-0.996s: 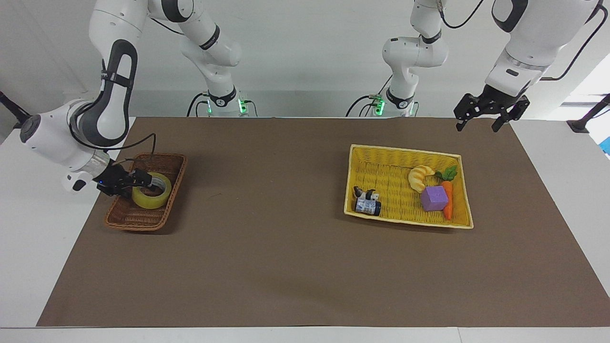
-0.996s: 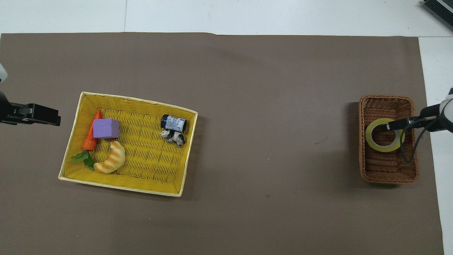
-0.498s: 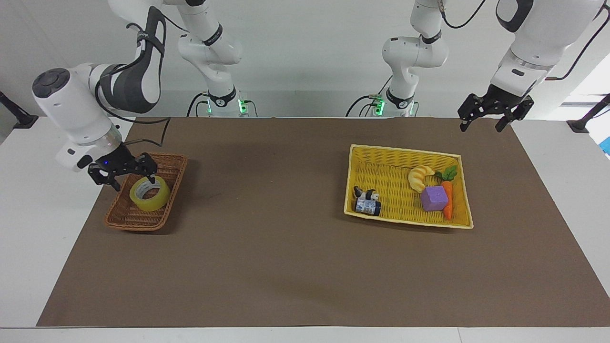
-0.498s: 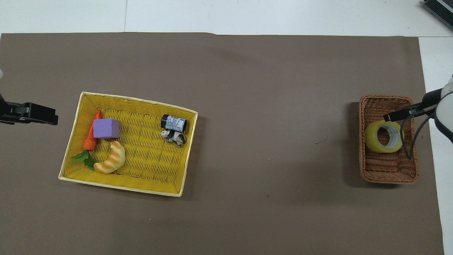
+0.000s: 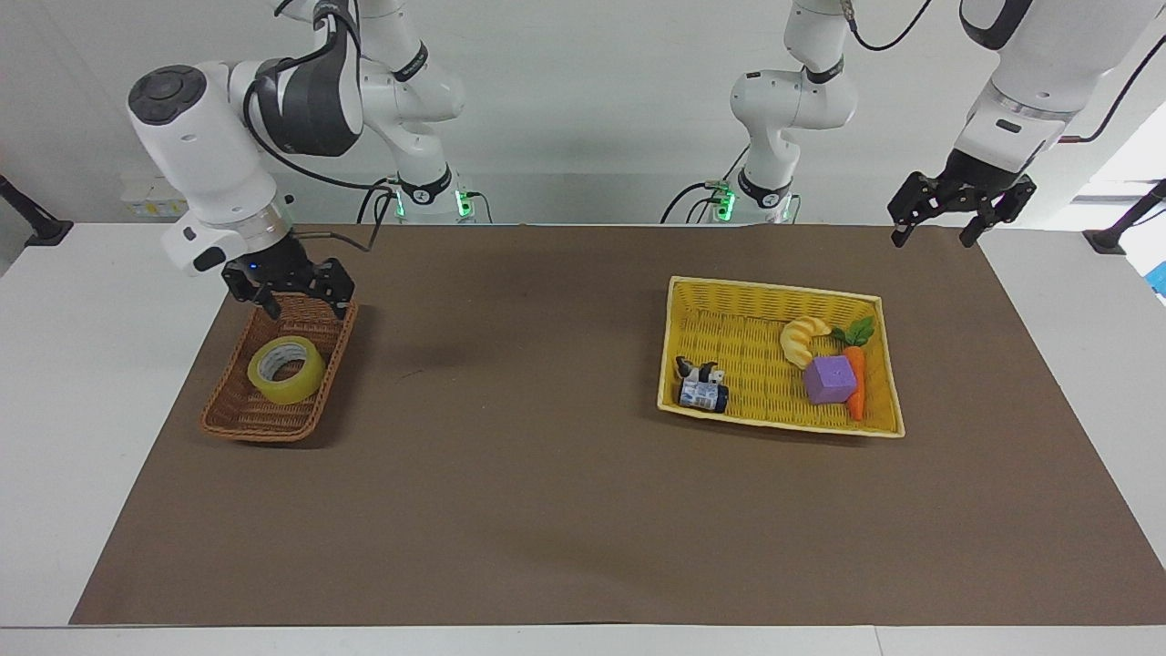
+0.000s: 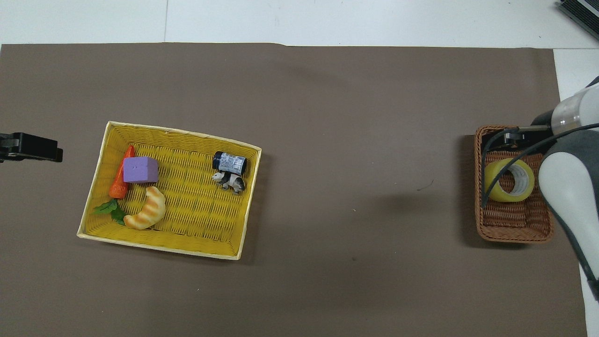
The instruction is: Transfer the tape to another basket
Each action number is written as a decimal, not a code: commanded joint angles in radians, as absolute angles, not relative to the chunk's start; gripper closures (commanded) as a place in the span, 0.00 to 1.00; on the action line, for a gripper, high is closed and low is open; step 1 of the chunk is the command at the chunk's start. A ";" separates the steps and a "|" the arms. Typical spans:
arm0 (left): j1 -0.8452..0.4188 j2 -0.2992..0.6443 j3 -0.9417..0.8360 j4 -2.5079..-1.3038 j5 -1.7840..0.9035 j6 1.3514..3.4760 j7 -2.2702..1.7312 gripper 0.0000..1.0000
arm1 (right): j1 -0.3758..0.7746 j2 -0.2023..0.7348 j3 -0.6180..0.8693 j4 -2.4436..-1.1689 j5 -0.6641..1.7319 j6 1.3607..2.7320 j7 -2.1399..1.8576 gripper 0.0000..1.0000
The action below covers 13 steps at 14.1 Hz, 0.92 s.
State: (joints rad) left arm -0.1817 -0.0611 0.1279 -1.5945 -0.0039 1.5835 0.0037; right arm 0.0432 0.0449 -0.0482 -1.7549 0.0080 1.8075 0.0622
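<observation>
The tape [image 5: 286, 370] lies tilted in the brown basket [image 5: 239, 419], so the task looks done, and the right end effector [image 5: 293, 298] hangs wide and empty over its robot-side rim while the left end effector [image 5: 962, 209], also wide, waits over the counter [image 5: 547, 510] edge

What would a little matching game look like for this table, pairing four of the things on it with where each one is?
Things:
1. tape
2. purple block
3. right gripper
4. left gripper

Places:
A. in the yellow basket, beside the carrot
B. over the brown basket's end nearest the robots
C. in the air by the table's edge at the left arm's end
D. lying in the brown basket

Pairs: 1-D, 2-A, 3-B, 4-C
</observation>
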 commanded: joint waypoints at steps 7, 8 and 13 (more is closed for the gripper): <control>-0.190 -0.071 0.135 -1.591 0.005 1.582 0.011 0.00 | 0.038 -0.109 -0.060 -1.649 0.002 1.620 0.147 0.00; -0.190 -0.071 0.135 -1.591 0.005 1.582 0.011 0.00 | 0.037 -0.110 -0.061 -1.616 0.002 1.580 0.147 0.00; -0.190 -0.071 0.135 -1.591 0.005 1.582 0.011 0.00 | 0.037 -0.132 -0.051 -1.571 -0.012 1.442 0.112 0.00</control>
State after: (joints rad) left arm -0.1815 -0.0644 0.1287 -1.5945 -0.0039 1.5835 0.0037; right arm 0.0450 -0.1289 -0.0631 -1.5818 0.0079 1.4769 0.1273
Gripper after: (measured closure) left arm 0.000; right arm 0.000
